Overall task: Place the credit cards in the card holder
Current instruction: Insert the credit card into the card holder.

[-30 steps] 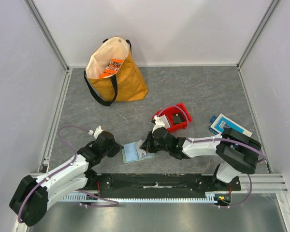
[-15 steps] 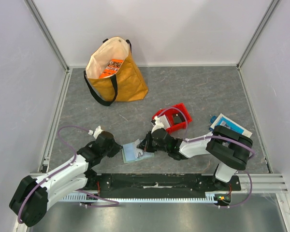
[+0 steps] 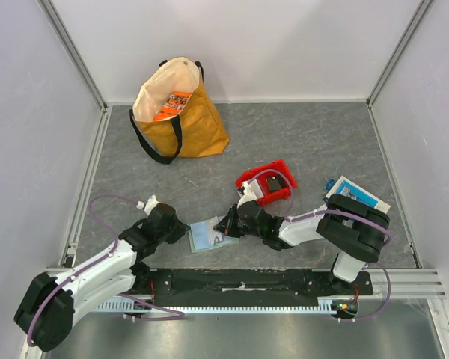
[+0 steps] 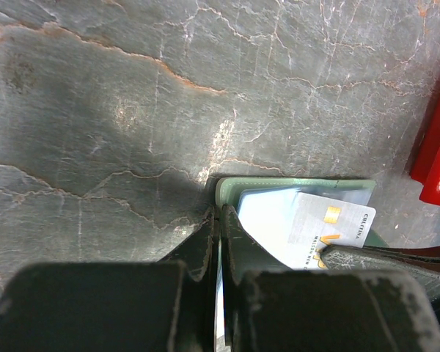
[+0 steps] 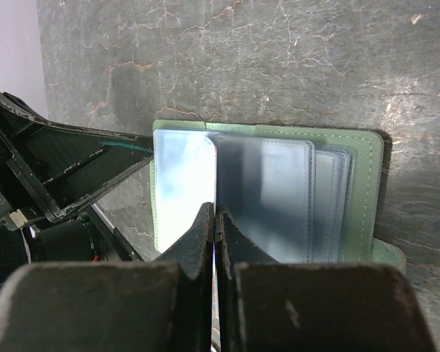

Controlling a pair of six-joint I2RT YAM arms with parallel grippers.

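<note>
Pale-green card holder lies open on grey table, near front edge, between both arms. Left gripper pinched tight on holder's left edge. Right gripper clamps whitish credit card, card partly under clear pocket.

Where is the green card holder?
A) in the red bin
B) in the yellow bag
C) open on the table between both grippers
C: the holder lies open on the table, with the left gripper and right gripper at its sides.
</note>
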